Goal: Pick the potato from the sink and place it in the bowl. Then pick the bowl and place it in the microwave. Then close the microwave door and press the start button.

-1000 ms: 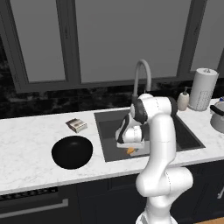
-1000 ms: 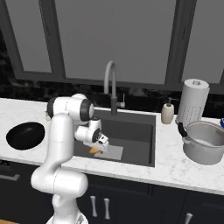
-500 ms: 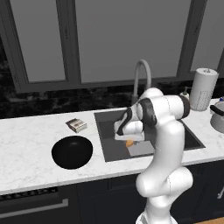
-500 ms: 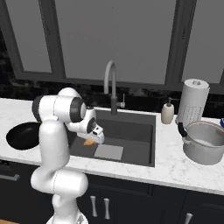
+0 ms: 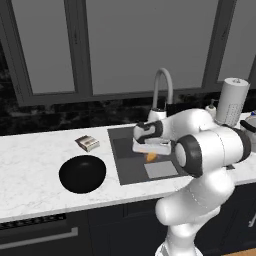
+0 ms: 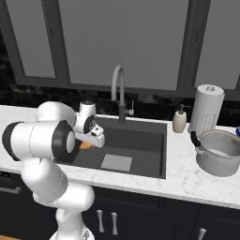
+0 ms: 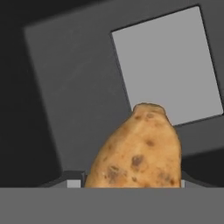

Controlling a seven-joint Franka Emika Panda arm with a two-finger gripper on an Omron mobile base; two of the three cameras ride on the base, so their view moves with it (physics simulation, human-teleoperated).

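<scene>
My gripper point(image 5: 151, 152) is shut on the small orange-tan potato point(image 5: 151, 157), which hangs above the left half of the dark grey sink point(image 5: 128, 169). From the right base view the potato point(image 6: 86, 145) peeks out under the hand point(image 6: 90, 140), over the sink point(image 6: 140, 138). In the hand view the potato point(image 7: 138, 153) sits between the fingers, above the sink floor point(image 7: 74, 96). The glossy black bowl point(image 5: 82, 173) rests on the white counter left of the sink, with nothing in it. The microwave and its door are out of view.
A gooseneck faucet point(image 5: 162, 87) rises behind the sink. A small box point(image 5: 87, 143) lies behind the bowl. Right of the sink stand a soap bottle point(image 6: 179, 122), a paper towel roll point(image 6: 207, 115) and a steel pot point(image 6: 218, 152). A light grey square point(image 7: 168, 65) lies on the sink floor.
The gripper has risen out of the basin with the potato and shifted left toward the sink's left side, as the arm swung round.
</scene>
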